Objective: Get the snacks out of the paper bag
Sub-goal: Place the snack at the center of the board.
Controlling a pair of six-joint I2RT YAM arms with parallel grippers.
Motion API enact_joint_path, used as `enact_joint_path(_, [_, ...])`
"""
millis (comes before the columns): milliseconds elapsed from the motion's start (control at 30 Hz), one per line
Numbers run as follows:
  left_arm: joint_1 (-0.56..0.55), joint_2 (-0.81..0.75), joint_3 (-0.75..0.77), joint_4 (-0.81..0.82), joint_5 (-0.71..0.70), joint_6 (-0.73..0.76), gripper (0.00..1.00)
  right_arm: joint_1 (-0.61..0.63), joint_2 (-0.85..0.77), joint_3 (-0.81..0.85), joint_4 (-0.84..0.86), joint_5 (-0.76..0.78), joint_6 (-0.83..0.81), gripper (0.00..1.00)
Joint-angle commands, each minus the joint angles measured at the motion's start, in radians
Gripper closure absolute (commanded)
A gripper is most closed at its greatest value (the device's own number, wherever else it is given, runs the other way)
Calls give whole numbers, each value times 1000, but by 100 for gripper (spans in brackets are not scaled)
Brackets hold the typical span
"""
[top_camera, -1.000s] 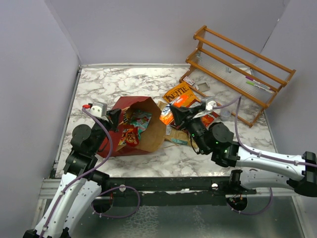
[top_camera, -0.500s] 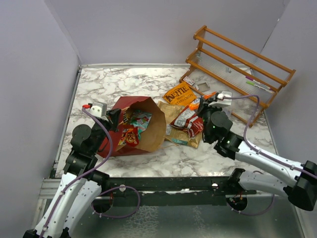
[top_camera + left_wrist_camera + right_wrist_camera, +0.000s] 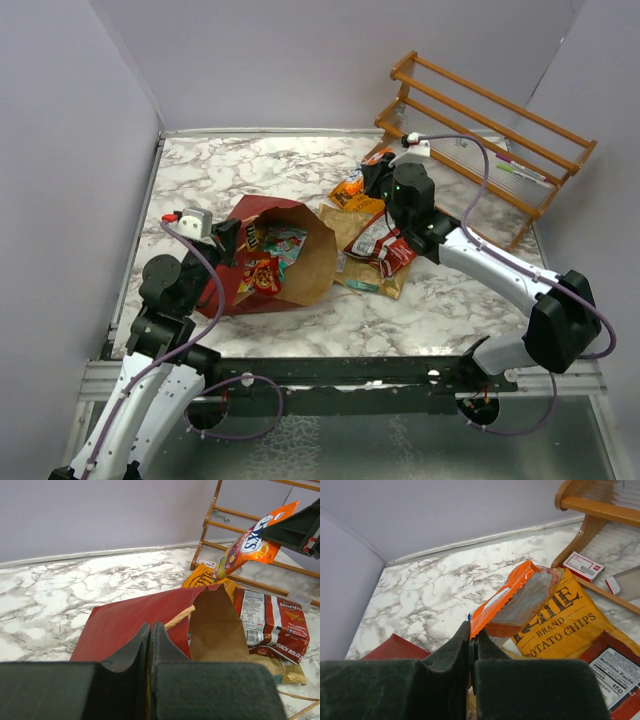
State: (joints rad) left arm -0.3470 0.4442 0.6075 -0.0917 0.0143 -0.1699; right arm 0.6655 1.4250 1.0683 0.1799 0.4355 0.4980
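Beside the rack (image 3: pixel 495 103) an orange packet (image 3: pixel 515 600) is clamped in the right claw (image 3: pixel 471 635); the paper bag (image 3: pixel 130 620) is clamped in the left claw (image 3: pixel 151 630), on the marble surface (image 3: pixel 250 170).

Bolted to a black metal crossbar (image 3: pixel 330 372), the left arm (image 3: pixel 130 420) and right arm (image 3: pixel 490 265) share glossy white tubular links, chunky black joint housings, thin looping purple cables (image 3: pixel 212 285) and small white wrist camera boxes (image 3: pixel 195 218), each ending in a matte black, wedge-fingered claw: the left claw (image 3: pixel 232 238) (image 3: pixel 151 630) and the right claw (image 3: pixel 370 180) (image 3: pixel 472 630).

The paper bag (image 3: pixel 312 262) lies on its side left of centre, mouth rightward, candy packs (image 3: pixel 265 270) inside. Just right of it a Doritos bag (image 3: pixel 385 245) lies on another chip bag (image 3: pixel 343 222). Behind them lies the Kettle chip bag (image 3: pixel 560 625), a snack packet (image 3: pixel 520 600) above it. The rack (image 3: pixel 480 120) stands far right.
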Motion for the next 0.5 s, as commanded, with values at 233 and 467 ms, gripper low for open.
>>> enact_joint_path(233, [9, -4, 12, -28, -35, 13, 100, -95, -154, -446, -128, -113, 261, 99])
enact_joint_path(467, [9, 8, 12, -24, -28, 11, 100, -135, -188, -530, -210, -121, 260, 98])
